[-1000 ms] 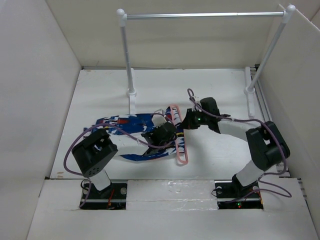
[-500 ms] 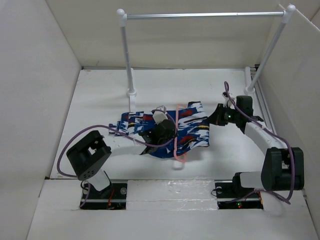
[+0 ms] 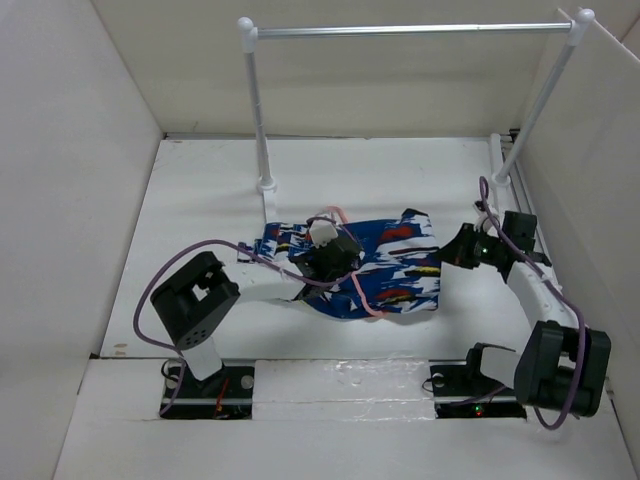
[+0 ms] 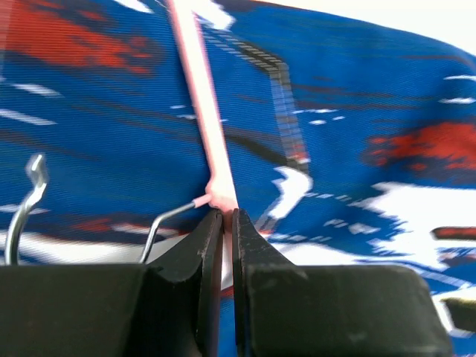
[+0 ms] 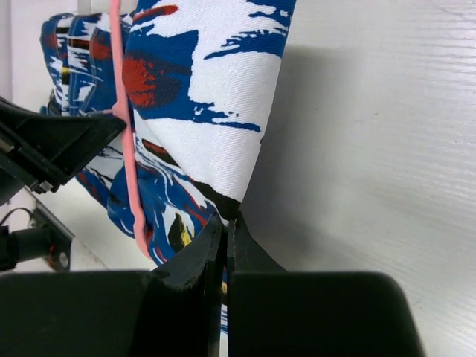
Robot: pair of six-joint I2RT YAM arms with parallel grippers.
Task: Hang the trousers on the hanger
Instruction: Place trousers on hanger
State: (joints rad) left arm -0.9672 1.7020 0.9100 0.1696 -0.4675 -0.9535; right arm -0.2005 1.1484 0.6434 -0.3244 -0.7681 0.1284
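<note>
The blue-and-white printed trousers point(image 3: 400, 262) lie spread across the middle of the table, draped over the thin pink hanger point(image 3: 364, 292). My left gripper point(image 3: 334, 254) is shut on the hanger point(image 4: 199, 97) at the neck, where its metal hook point(image 4: 167, 219) comes out, with the trousers point(image 4: 357, 111) right behind. My right gripper point(image 3: 458, 250) is shut on the trousers' right edge point(image 5: 216, 82) and holds it just above the table. The hanger point(image 5: 126, 149) crosses the fabric in the right wrist view.
A silver rail point(image 3: 400, 30) on white posts point(image 3: 258, 110) spans the back of the table. White walls close in the left, right and back. Purple cables loop from both arms. The left gripper's fingers point(image 5: 52, 141) show in the right wrist view.
My right gripper has pulled the trousers' edge to the right, spreading the bunched fabric out over the hanger. My left gripper has stayed near the middle with the hanger.
</note>
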